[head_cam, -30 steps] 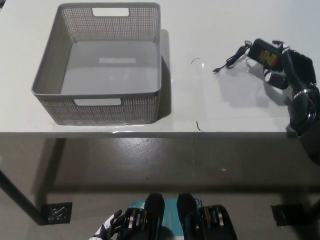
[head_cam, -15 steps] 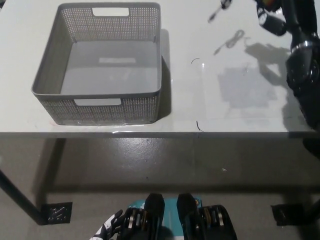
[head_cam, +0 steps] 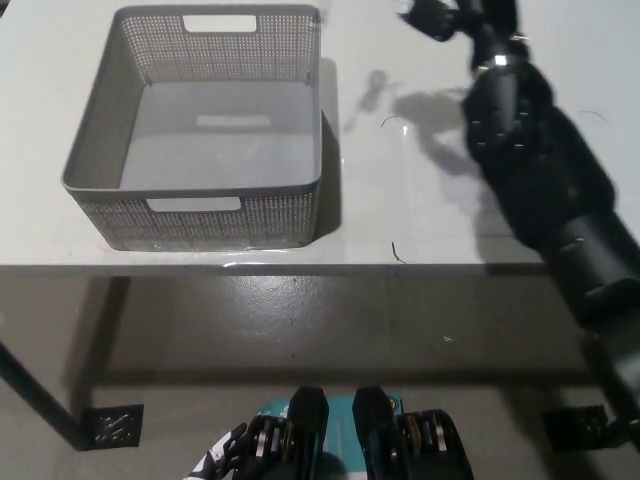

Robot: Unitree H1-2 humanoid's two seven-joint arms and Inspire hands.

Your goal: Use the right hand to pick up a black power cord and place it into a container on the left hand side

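The black right arm is stretched across the white desk [head_cam: 420,215], with the right hand [head_cam: 440,15] cut off by the top edge, right of the grey perforated basket [head_cam: 195,215]. The power cord cannot be seen, and the fingers' spread cannot be told. The carry should be continued leftward until the hand is over the basket's open middle. The white left hand [head_cam: 215,460] rests low, below the desk.

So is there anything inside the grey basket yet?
No, the grey basket shows only its bare floor, with nothing lying in it.

One basket [head_cam: 100,150]; one table [head_cam: 420,215]; two hands.
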